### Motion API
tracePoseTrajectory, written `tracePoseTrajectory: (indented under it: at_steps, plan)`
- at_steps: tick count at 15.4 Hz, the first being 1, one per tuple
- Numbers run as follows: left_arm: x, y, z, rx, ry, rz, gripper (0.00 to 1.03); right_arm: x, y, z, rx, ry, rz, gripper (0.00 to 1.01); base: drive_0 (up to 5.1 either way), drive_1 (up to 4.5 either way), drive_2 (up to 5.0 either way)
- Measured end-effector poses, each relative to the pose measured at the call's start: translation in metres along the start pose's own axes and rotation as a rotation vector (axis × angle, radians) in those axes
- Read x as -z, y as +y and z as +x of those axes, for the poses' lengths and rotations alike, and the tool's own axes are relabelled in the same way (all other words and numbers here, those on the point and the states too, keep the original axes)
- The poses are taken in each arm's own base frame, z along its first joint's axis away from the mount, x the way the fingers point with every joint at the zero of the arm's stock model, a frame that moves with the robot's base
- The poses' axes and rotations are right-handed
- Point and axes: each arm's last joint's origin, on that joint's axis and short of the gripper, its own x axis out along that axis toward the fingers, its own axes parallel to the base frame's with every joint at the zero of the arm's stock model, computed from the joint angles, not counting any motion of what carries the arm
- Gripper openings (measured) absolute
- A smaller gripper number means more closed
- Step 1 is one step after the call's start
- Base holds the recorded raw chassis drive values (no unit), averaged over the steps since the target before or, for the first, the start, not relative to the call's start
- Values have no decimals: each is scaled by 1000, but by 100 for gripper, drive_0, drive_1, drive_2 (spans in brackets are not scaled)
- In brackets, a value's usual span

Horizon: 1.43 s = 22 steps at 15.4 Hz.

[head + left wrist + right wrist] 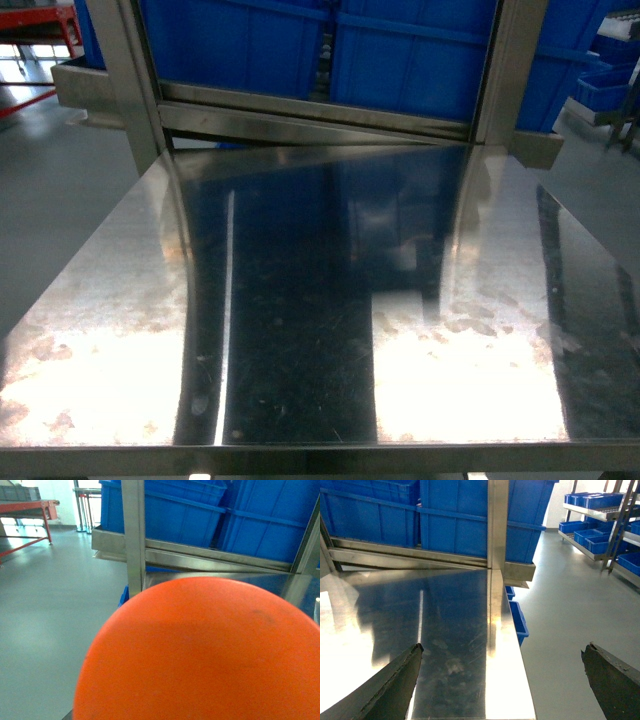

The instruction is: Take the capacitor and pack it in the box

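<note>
Round orange matte object [200,650] fills left wrist view up close, hiding left gripper; grip state cannot tell; right gripper [502,680] spread wide, dark fingers [395,685] holding nothing, above shiny stainless steel table [120,300]; large blue plastic bins [400,50] behind on steel rack; pink box out of sight in all views; capacitor most likely the orange object.

The steel table [300,300] is polished sheet metal, glossy enough to mirror the blue bins [400,50] behind it, though its sheen is broken by fine scratches and dull, blotchy smudges toward its near edge. The frame posts [130,80] rising from the table's far edge are brushed metal with a softer, satin shine. The bins are smooth moulded plastic with a slight gloss. Beside the table, the grey floor [570,610] looks smooth and semi-gloss. An orange rounded surface [200,650] fills the left wrist view, matt and even. The right gripper's fingers [395,685] look dark, rough and matt.
</note>
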Motion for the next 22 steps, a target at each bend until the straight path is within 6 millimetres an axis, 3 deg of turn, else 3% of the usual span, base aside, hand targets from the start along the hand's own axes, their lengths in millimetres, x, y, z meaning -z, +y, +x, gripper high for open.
tracePoseTrajectory:
  at_steps: [22]
  plan:
    - [0, 0, 0, 0, 3, 3, 43, 0, 0, 0, 0, 2, 0, 98, 0, 0, 0]
